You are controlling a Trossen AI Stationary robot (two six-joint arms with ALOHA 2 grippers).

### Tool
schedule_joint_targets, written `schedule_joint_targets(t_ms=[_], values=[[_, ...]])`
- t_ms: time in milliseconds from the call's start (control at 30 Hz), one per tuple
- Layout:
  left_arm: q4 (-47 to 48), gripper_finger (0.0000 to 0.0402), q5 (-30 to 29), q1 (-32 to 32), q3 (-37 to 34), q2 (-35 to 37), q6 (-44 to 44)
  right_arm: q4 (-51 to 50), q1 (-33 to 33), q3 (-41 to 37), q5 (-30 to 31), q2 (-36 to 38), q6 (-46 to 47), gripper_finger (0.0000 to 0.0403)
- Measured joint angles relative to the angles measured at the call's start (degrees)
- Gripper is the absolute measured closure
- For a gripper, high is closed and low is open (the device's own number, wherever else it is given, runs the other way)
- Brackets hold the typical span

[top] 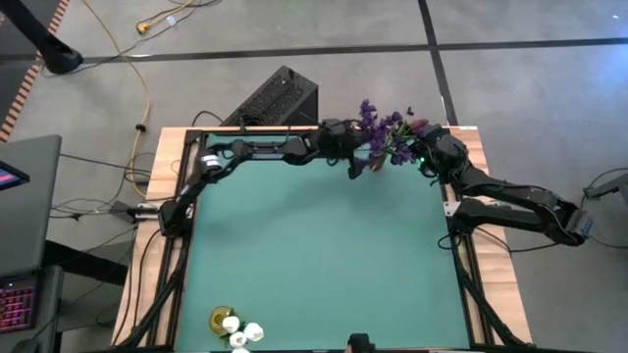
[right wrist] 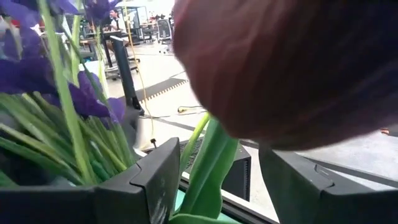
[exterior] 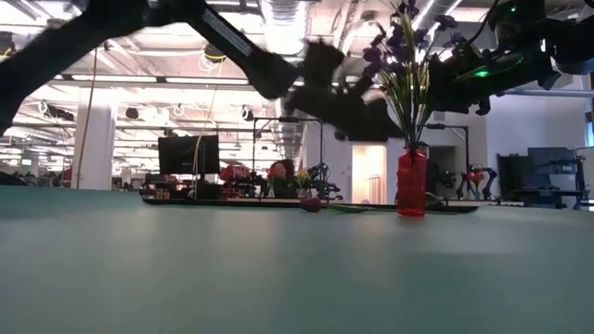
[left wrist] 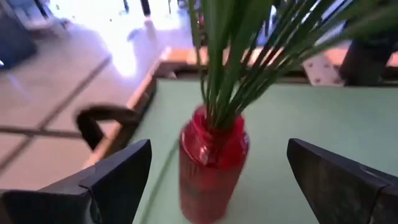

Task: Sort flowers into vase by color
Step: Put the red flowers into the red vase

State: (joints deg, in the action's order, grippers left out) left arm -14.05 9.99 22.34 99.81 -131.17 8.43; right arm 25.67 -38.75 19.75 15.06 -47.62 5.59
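Note:
A red vase [exterior: 412, 183] stands on the green table near its far right corner and holds purple flowers [top: 378, 126] on green stems [left wrist: 242, 56]. My left gripper [left wrist: 219, 149] is open just short of the vase [left wrist: 211, 162], one finger on each side and clear of it. My right gripper [right wrist: 217, 168] hovers to the right of the purple flowers [right wrist: 25, 74], with a dark red tulip [right wrist: 292, 68] between its fingers. Another dark red tulip [exterior: 311, 203] lies on the table beside the vase. White flowers [top: 242, 333] sit in a yellow vase [top: 220, 319] at the near left. My right gripper has the dark red tulip's green stem and leaf [right wrist: 208, 168], just below the bud, between its two fingers. The fingers reach in level and lie across the stem. The bud stands above them, clear of the table; the picture's lower edge cuts off the exact contact.
A black box [top: 280, 98] stands beyond the table's far edge. The black frame rails [top: 186, 245] run along the table's sides. The green tabletop [top: 314, 255] between the two vases is bare.

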Motion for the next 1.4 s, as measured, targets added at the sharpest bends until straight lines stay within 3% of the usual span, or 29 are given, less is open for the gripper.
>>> schedule_joint_targets(t_ms=[133,267,433,733,1067,1233,1400], values=[[9.63,0.0036,-0.38,-1.13,9.82,-6.43,-0.34,-0.09,0.14,0.00,0.05,0.00,0.01,0.0158],[9.66,0.0036,-4.12,-2.44,15.42,-7.66,-0.22,-0.11,0.14,0.00,0.01,-0.02,-0.01,0.0158],[8.71,0.0036,-10.57,-3.36,15.66,-9.16,2.58,-0.11,0.09,0.00,-0.04,0.00,-0.86,0.0158],[7.75,0.0036,-12.24,-2.71,21.05,-16.34,1.61,0.06,0.38,0.00,-1.21,0.00,-0.63,0.0158],[6.85,0.0041,-13.71,-3.00,21.88,-16.27,1.87,0.07,0.47,0.00,-1.33,0.04,-0.92,0.0158],[7.85,0.0076,-13.43,-3.00,21.90,-16.27,1.75,0.07,0.47,0.00,-1.33,0.04,-0.93,0.0158],[7.66,0.0156,-13.03,-3.02,21.88,-16.27,1.47,-0.46,0.47,0.00,-1.52,0.04,-0.94,0.0158]])
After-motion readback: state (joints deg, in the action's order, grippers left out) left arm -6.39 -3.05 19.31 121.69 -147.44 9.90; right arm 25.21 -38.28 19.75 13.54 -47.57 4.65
